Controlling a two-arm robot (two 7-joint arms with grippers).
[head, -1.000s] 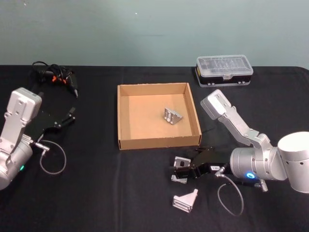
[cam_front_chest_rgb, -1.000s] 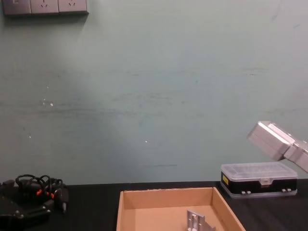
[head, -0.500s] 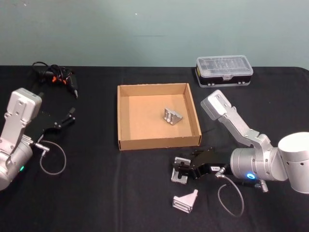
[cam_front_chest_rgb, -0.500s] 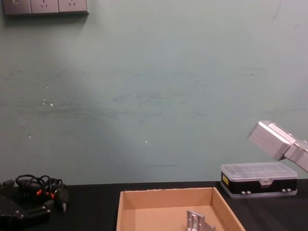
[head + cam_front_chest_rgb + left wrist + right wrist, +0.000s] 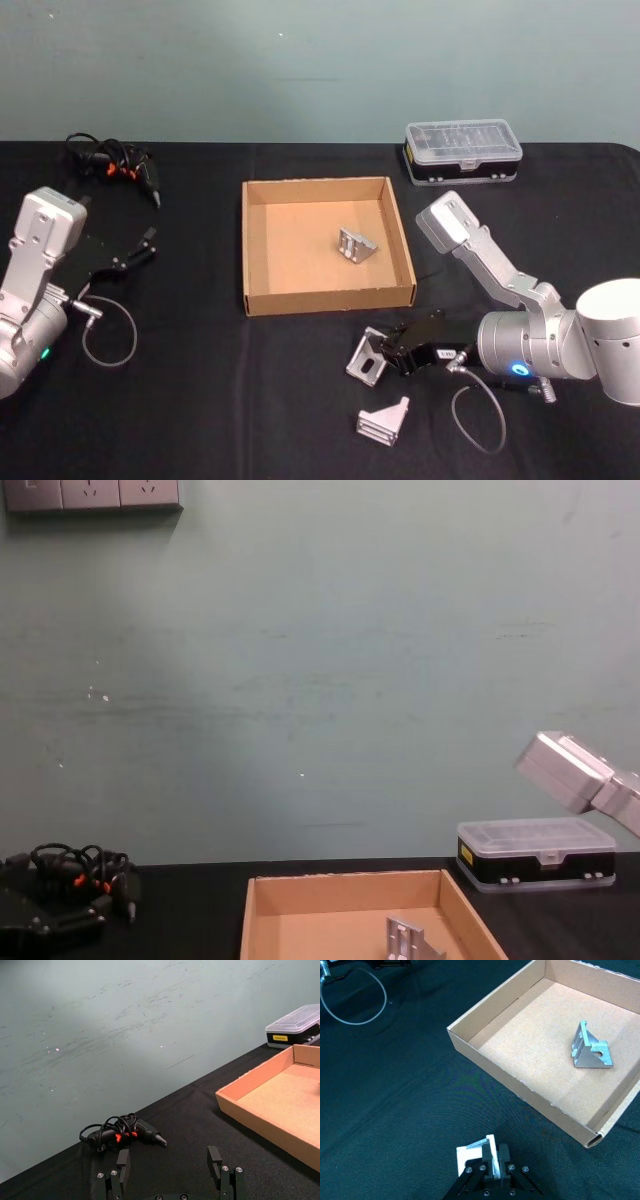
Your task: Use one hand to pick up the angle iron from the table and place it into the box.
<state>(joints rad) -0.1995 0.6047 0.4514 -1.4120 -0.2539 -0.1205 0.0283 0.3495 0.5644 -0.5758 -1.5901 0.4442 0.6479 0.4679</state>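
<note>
Where the matte black table (image 5: 200, 400) meets a pale green wall (image 5: 300, 60), the right gripper (image 5: 390, 352) pinches 1 angle iron (image 5: 365, 358) just before the box (image 5: 330, 297). Its fingers (image 5: 503, 1151) hide part of it; the left gripper (image 5: 168, 1157) sits spread at the table's left

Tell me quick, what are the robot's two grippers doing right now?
Left gripper: open, holding nothing.
Right gripper: closed on an angle iron.
</note>
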